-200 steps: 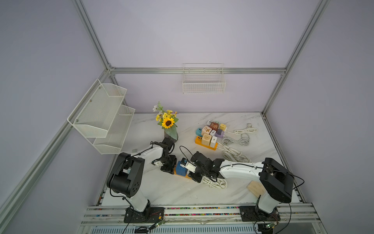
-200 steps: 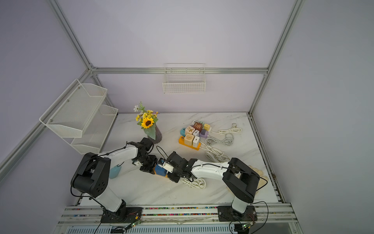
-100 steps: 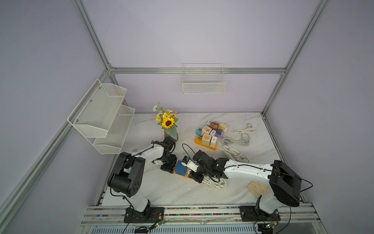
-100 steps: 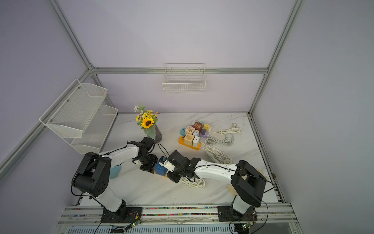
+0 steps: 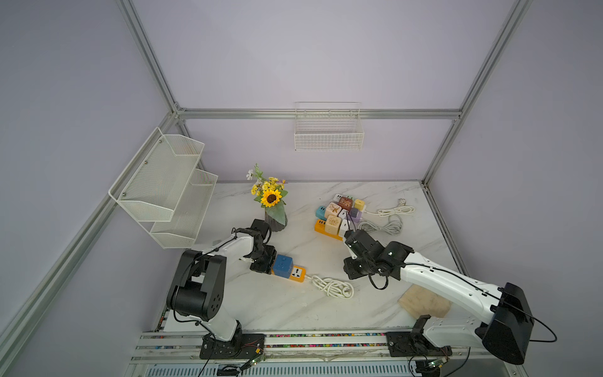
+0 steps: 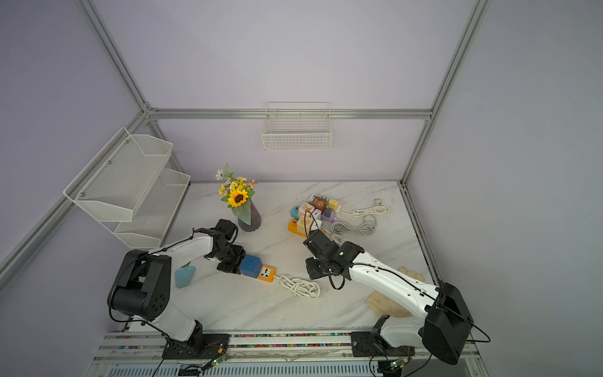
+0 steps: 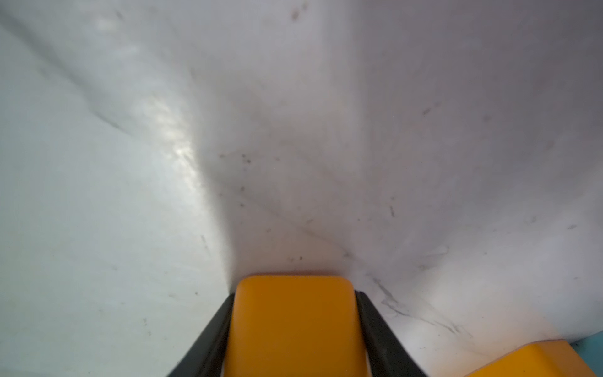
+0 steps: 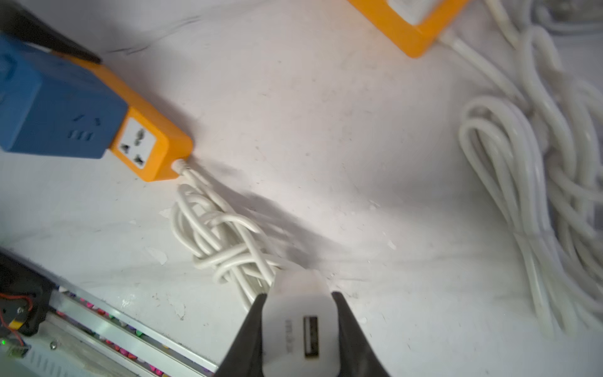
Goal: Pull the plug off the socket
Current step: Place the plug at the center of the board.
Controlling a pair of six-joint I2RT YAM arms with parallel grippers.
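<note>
An orange socket strip (image 5: 298, 273) lies at the table's front left, with a blue cube adapter (image 5: 282, 265) plugged into it and one white socket face (image 8: 137, 143) bare. My left gripper (image 7: 293, 313) is shut on the strip's end (image 7: 293, 326), and both top views show it there (image 6: 233, 262). A white USB plug (image 8: 298, 326) sits between the black fingers (image 8: 254, 326) of my right gripper (image 8: 298, 313), which is shut on it. That gripper (image 5: 352, 269) hangs above the table, well to the right of the strip. The plug itself is hidden in both top views.
The strip's coiled white cord (image 5: 332, 287) lies between the two grippers. Behind the right arm are a second orange strip (image 5: 321, 227) loaded with several coloured adapters, and white cables (image 5: 388, 222). A sunflower vase (image 5: 275, 212), a tan block (image 5: 424, 303) and a wire shelf (image 5: 169, 186) stand around.
My right arm has drawn back to the right, away from the orange strip, carrying the white plug. The socket face beside the blue adapter now shows bare. The left arm has shifted a little to the left, drawing the strip with it.
</note>
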